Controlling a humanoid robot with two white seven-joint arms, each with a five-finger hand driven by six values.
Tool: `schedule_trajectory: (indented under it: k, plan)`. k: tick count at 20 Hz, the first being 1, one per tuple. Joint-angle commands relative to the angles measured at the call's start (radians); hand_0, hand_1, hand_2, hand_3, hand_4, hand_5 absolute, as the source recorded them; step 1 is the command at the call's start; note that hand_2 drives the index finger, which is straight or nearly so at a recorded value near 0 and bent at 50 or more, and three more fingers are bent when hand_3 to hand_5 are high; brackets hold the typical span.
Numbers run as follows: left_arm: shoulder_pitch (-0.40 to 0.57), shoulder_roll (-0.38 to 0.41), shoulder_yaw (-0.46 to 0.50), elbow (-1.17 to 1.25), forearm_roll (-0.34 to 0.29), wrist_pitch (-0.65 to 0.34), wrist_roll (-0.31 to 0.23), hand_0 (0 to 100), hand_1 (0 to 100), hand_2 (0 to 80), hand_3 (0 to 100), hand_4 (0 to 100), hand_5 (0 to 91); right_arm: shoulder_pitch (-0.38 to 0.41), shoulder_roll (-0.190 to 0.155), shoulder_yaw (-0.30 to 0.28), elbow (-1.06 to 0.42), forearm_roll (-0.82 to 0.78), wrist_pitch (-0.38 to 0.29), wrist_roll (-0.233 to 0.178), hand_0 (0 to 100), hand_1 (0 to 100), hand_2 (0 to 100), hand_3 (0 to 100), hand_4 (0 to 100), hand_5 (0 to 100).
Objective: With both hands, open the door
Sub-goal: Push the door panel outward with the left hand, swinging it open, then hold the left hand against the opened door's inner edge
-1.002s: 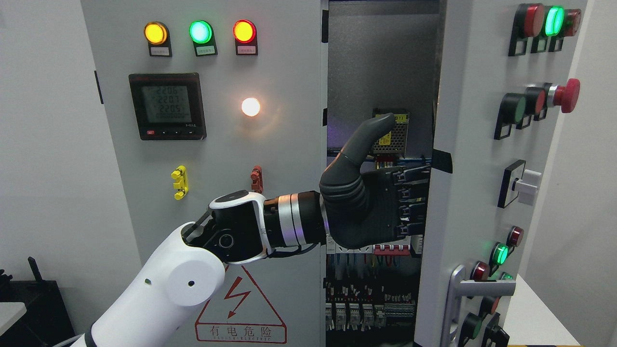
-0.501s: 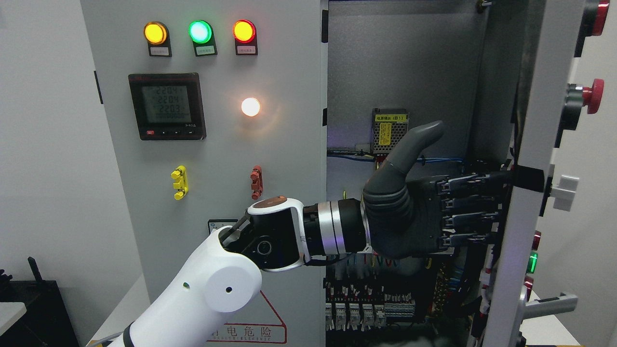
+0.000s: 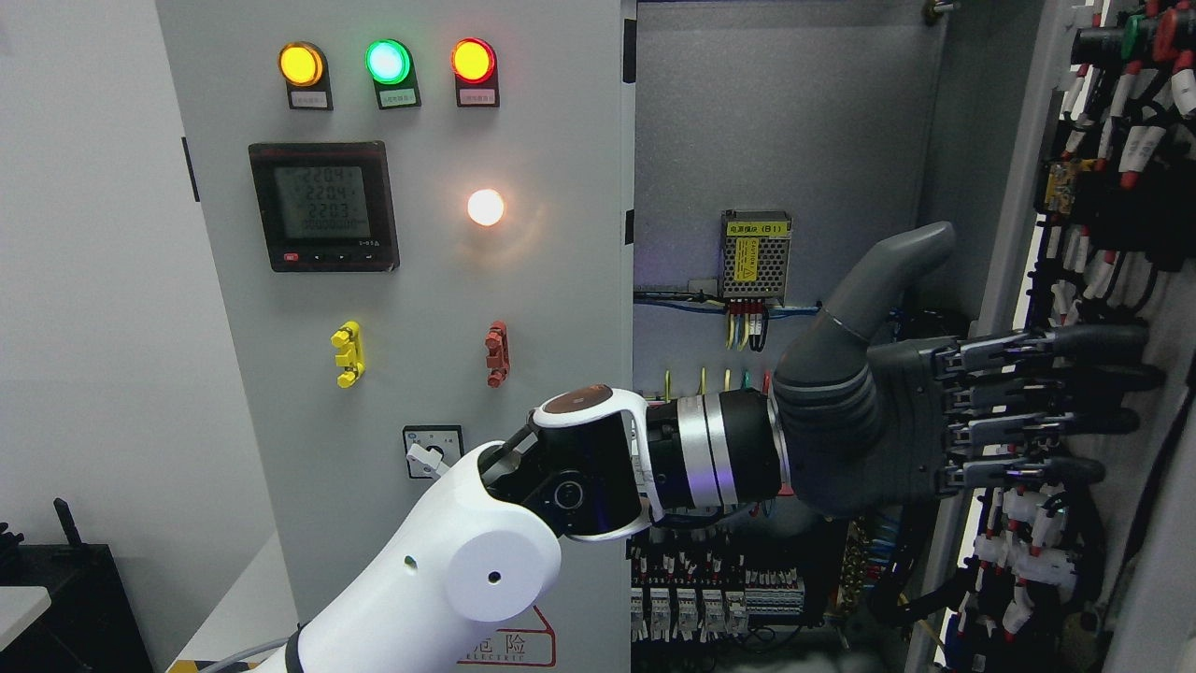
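- The left robot hand (image 3: 944, 416) reaches across the open cabinet (image 3: 794, 121), fingers (image 3: 1056, 383) stretched flat and thumb raised, gripping nothing.
- Its fingertips lie against the inner face of the right door (image 3: 1112, 280), which stands swung wide at the picture's right edge, its wiring and connectors facing the camera.
- The left door (image 3: 411, 308) stays shut, carrying yellow, green and red lamps (image 3: 388, 62), a meter (image 3: 324, 206), a lit white lamp (image 3: 485, 207) and a small rotary switch (image 3: 432, 451).
- Inside the cabinet, a mesh power supply (image 3: 755, 254) with a yellow label sits above coloured wires; rows of breakers (image 3: 710, 598) fill the bottom.
- The white forearm (image 3: 448, 579) rises from the lower left, crossing the shut door's lower edge and its warning sign (image 3: 509, 645).
- Open room shows between the shut door's edge and the swung door, partly filled by the wrist and palm.
- A dark object (image 3: 65, 579) stands at far lower left.
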Motion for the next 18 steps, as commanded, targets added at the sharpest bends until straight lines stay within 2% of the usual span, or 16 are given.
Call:
schedule_trajectory:
  k: [1,4,9,12,16,18]
  plan:
    - [-0.009,-0.026,-0.077,-0.028,0.0,-0.054,0.003,0,0,0.0,0,4,0.0,0.0,0.0,0.0,-0.001,0.0,0.0,0.0,0,0,0,0,0,0]
    - [-0.023,-0.026,-0.133,-0.026,0.001,-0.109,0.005,0,0,0.0,0,4,0.0,0.0,0.0,0.0,-0.001,0.0,0.0,0.0,0,0,0,0,0,0]
    - [-0.026,-0.036,-0.163,-0.018,0.001,-0.114,0.005,0,0,0.0,0,4,0.0,0.0,0.0,0.0,0.001,0.0,0.0,0.0,0,0,0,0,0,0]
    - [-0.026,-0.036,-0.206,-0.015,0.0,-0.157,0.008,0,0,0.0,0,4,0.0,0.0,0.0,0.0,0.001,0.0,0.0,0.0,0,0,0,0,0,0]
    - [-0.026,-0.042,-0.251,-0.015,0.001,-0.2,0.054,0,0,0.0,0,4,0.0,0.0,0.0,0.0,0.001,0.0,0.0,0.0,0,0,0,0,0,0]
    - [-0.028,-0.048,-0.269,-0.008,0.0,-0.221,0.058,0,0,0.0,0,4,0.0,0.0,0.0,0.0,-0.001,0.0,0.0,0.0,0,0,0,0,0,0]
